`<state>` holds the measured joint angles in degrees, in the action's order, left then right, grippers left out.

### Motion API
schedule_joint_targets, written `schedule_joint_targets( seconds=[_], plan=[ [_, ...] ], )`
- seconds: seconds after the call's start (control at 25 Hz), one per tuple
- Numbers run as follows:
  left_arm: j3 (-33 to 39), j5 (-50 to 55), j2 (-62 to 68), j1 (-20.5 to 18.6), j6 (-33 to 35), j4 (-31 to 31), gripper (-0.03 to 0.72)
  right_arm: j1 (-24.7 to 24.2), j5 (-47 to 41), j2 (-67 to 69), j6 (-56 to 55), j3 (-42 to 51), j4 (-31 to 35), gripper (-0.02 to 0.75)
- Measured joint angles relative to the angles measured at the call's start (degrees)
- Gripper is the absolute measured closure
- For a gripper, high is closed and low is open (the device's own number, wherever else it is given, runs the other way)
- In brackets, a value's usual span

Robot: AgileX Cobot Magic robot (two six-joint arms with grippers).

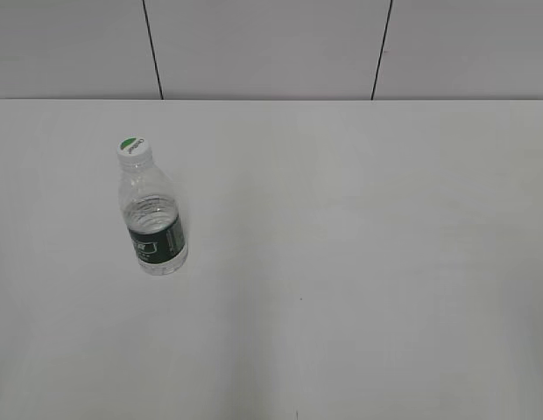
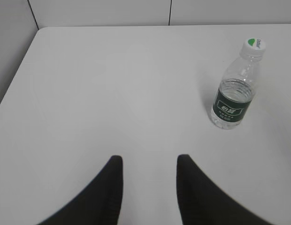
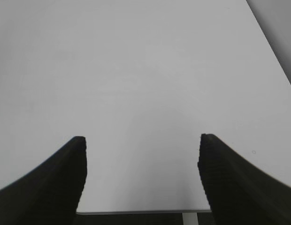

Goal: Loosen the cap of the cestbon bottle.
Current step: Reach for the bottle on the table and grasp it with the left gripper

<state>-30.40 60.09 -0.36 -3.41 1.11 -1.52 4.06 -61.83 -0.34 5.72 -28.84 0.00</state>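
cestbon bottle [image 1: 154, 215] upright on desk [image 1: 359, 262], cap [image 1: 133, 150] on | left fingers [image 2: 116, 169] apart, empty | right fingers [image 3: 79, 154] spread wide, empty

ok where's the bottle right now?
The bottle stands upright on the left side of the table in the exterior view, alone, ahead and right of the open left gripper.

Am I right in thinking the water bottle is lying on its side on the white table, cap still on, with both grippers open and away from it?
Not quite: the bottle stands upright, as the exterior view shows. The rest holds: its cap is on, the table is white, and the left gripper and right gripper are open, away from it.
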Motion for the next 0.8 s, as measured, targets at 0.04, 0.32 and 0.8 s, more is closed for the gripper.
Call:
schedule_joint_targets(
  seconds=[0.04,0.32,0.8],
  plan=[
    [0.0,0.0,0.0,0.0,0.0,0.0,0.447,0.0,0.0,0.0,0.0,0.0,0.0,0.167],
    [0.0,0.0,0.0,0.0,0.0,0.0,0.448,0.0,0.0,0.0,0.0,0.0,0.0,0.167],
    [-0.1,-0.1,4.3,0.0,0.0,0.6,0.121,0.0,0.0,0.0,0.0,0.0,0.0,0.167]
  ],
)
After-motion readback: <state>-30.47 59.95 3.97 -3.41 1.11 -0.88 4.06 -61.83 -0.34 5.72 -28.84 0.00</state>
